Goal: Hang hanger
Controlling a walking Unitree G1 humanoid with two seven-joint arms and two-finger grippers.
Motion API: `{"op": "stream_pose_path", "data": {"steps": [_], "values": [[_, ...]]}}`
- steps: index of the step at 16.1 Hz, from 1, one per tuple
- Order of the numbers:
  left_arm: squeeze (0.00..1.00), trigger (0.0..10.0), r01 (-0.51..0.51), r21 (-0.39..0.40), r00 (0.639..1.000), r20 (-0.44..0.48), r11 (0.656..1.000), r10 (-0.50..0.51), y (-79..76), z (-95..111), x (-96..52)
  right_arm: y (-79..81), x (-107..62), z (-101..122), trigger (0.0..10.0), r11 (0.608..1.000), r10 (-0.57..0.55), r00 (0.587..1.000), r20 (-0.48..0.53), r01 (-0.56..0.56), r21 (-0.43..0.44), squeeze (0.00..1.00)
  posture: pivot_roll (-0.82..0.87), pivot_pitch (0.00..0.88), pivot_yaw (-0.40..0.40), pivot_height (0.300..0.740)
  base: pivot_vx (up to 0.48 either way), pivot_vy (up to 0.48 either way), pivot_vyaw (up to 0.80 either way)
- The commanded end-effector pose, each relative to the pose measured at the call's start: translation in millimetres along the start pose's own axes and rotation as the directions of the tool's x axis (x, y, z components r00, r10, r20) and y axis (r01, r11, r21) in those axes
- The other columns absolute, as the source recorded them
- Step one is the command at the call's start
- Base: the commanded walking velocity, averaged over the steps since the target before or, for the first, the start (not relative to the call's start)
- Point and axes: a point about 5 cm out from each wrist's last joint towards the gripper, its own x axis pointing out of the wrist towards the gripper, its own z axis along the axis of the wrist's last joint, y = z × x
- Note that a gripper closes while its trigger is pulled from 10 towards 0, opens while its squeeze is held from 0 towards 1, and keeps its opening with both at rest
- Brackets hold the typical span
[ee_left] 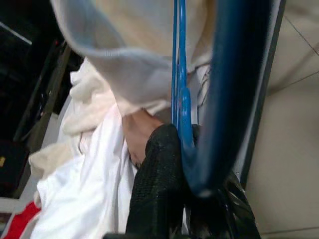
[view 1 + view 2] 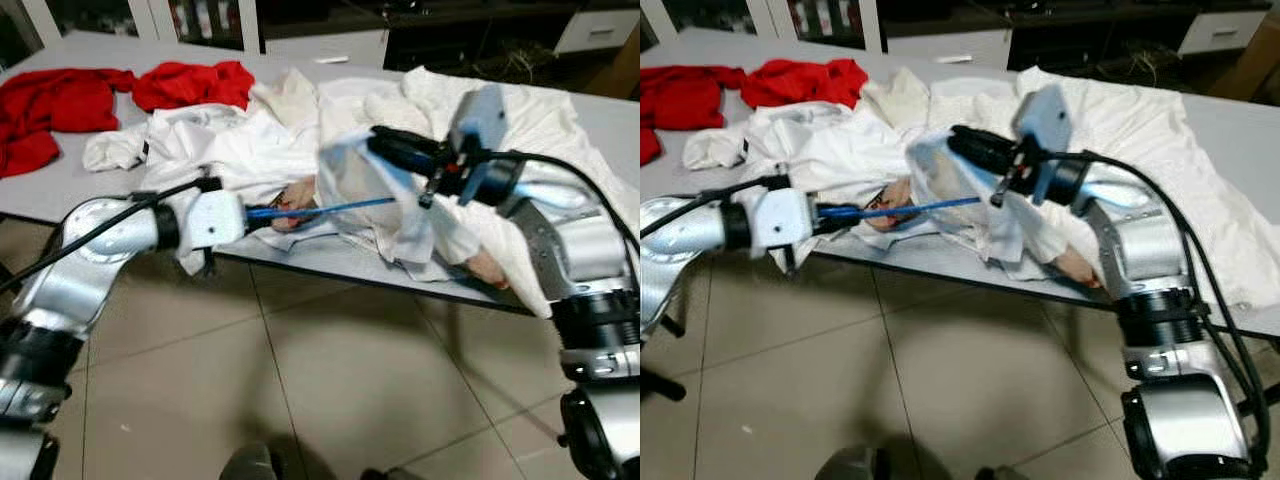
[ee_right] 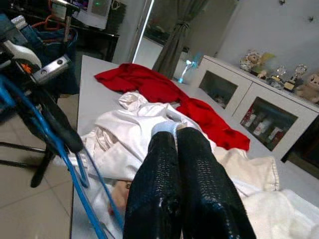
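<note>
Grey table (image 2: 90, 185) over tiled floor (image 2: 330, 380), strewn with white clothes (image 2: 230, 140) and red clothes (image 2: 60, 105) at far left. Left gripper (image 2: 825, 216) at table's front edge, fingers closed on blue hanger (image 2: 320, 209), which runs from it toward right gripper (image 2: 385, 145). Right gripper raised over the pile, fingers (image 3: 192, 164) pressed together, pinching a pale garment (image 2: 350, 170) draped below it over hanger's far end. Red clothes lie well beyond both grippers.
</note>
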Motion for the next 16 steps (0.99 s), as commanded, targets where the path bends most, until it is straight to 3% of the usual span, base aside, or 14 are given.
{"op": "stream_pose_path", "data": {"steps": [1,7,16], "values": [[0.0,10.0,0.022,0.032,1.0,0.003,0.999,-0.022,0.1,1.8,6.4,0.1,6.1,6.9,0.0,1.0,0.002,1.0,0.013,-0.002,-0.01,0.0,0.2,0.016,-0.019,0.74,0.0,0.0,0.0],[0.0,10.0,0.06,0.088,0.996,0.061,0.994,-0.066,2.6,13.3,24.0,-0.8,26.4,9.6,0.0,0.999,-0.028,0.999,0.022,0.028,0.016,0.0,0.19,0.007,-0.017,0.74,0.0,0.0,0.0],[0.0,10.0,0.025,0.167,0.989,0.142,0.986,-0.049,14.3,34.2,42.6,9.2,59.0,7.8,0.0,0.99,-0.041,0.999,0.017,0.039,0.134,0.0,0.2,0.004,-0.019,0.74,0.0,0.0,0.0]]}}
